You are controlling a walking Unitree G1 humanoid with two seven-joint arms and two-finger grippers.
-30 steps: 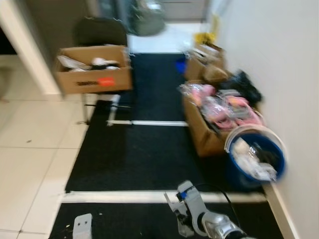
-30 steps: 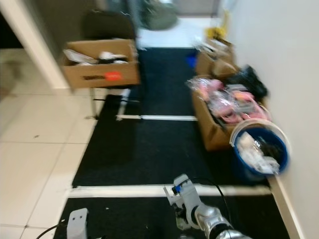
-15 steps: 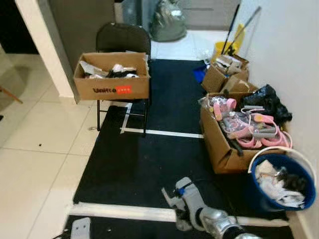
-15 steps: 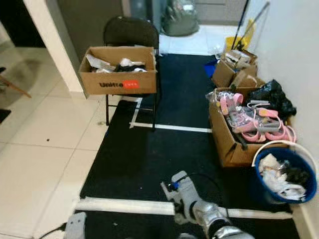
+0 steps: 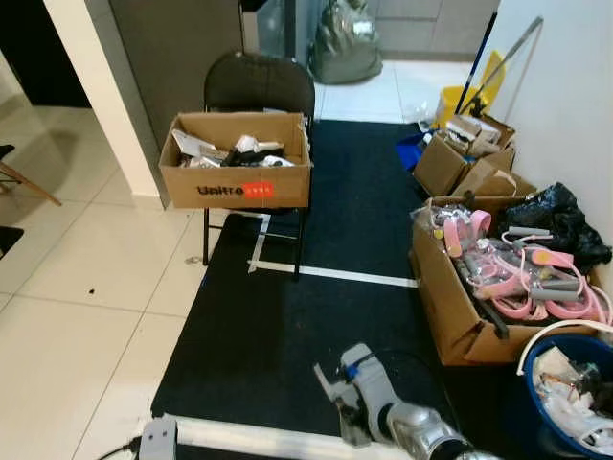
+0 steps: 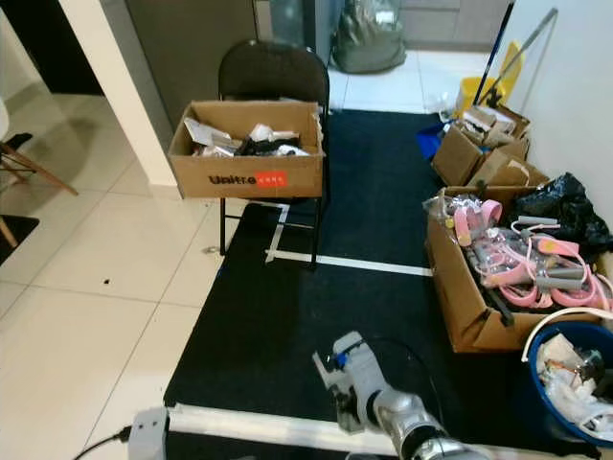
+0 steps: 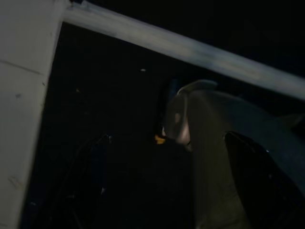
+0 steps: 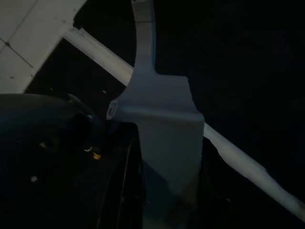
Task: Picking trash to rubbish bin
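Right gripper (image 5: 350, 412) hangs low at the bottom of the head view over the black mat (image 5: 287, 316), and I can't tell if its fingers are apart or together; the wrist views are too dark to settle it. Left gripper (image 5: 158, 439) idles at the bottom left edge, same story, can't tell. Nothing is in either claw as far as I can see. Trash sits in two places: crumpled paper and wrappers in the Unitree cardboard box (image 5: 238, 174) on the black folding chair (image 5: 261, 91) ahead, and more crumpled white paper (image 6: 565, 369) already inside the blue bin (image 6: 536, 383) at the right, beside the open box of pink cables (image 5: 498, 278) along the wall. I judge that paper trash light, soft and crushable, not fragile, likely to slip out of a loose pinch, so I'd pinch a bunched fold at the top of the pile rather than a flat sheet edge. Versus a second ago: the whole picture has slid, so the camera turned; chair and box now sit nearer centre and sharp instead of blurred, the bin has gone toward the right edge, partly cut off. Things themselves look unmoved.
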